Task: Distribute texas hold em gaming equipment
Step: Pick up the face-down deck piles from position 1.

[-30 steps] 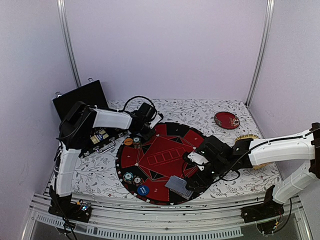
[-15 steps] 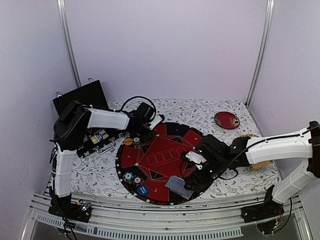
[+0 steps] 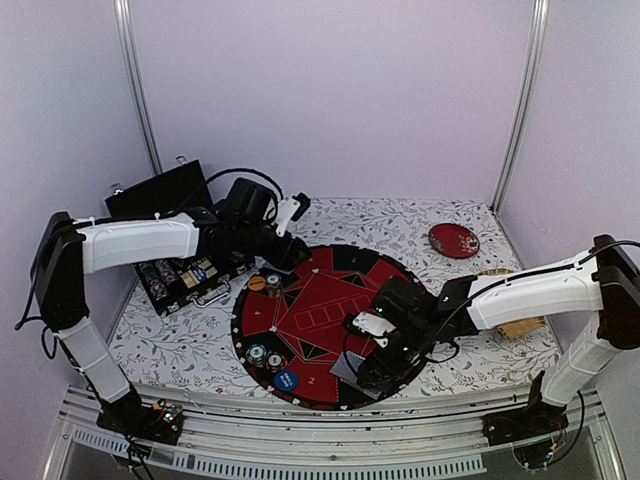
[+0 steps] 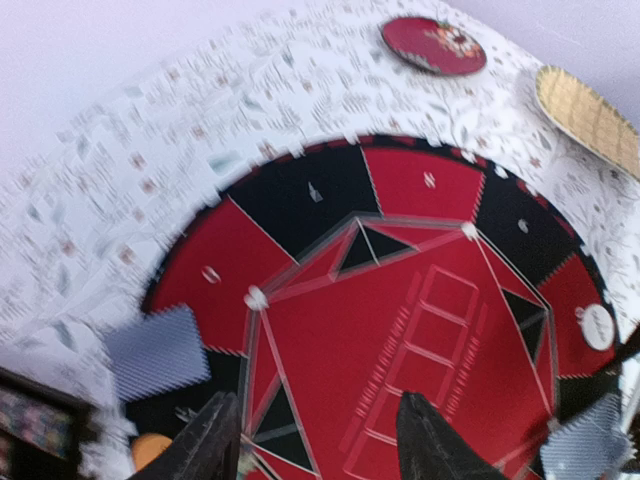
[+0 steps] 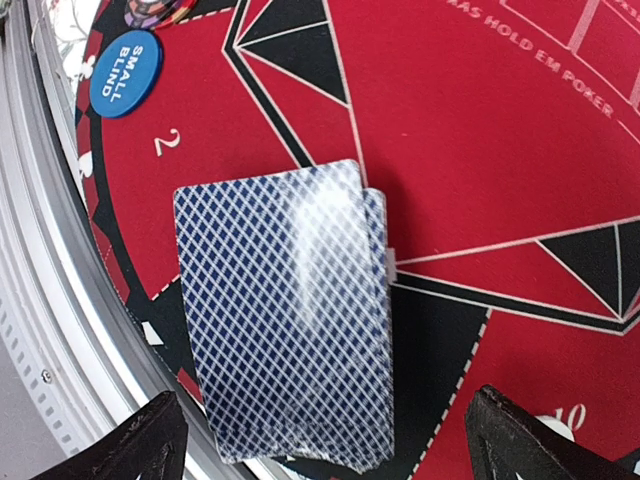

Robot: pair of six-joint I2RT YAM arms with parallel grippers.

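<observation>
A round red and black poker mat [image 3: 320,315] lies on the table. A small pile of blue-backed playing cards [image 3: 352,368] lies on its near edge, also in the right wrist view [image 5: 285,320]. My right gripper [image 3: 378,362] hovers over the pile, open and empty, a finger on either side [image 5: 325,400]. A blue small blind disc [image 3: 286,380] and striped chips [image 3: 264,353] lie at the near left. An orange disc [image 3: 257,283] lies at the far left. My left gripper [image 3: 288,252] is open and empty above the mat's far left [image 4: 320,405]. More cards [image 4: 158,350] lie there.
An open black case [image 3: 170,235] with chips stands at the back left. A dark red plate [image 3: 454,240] lies at the back right. A straw-coloured mat [image 3: 500,280] lies partly under the right arm. A white disc [image 4: 597,326] lies on the poker mat's right side.
My left arm has lifted and drawn back to the left from the mat's far left edge. My right gripper has moved left and nearer, over the card pile.
</observation>
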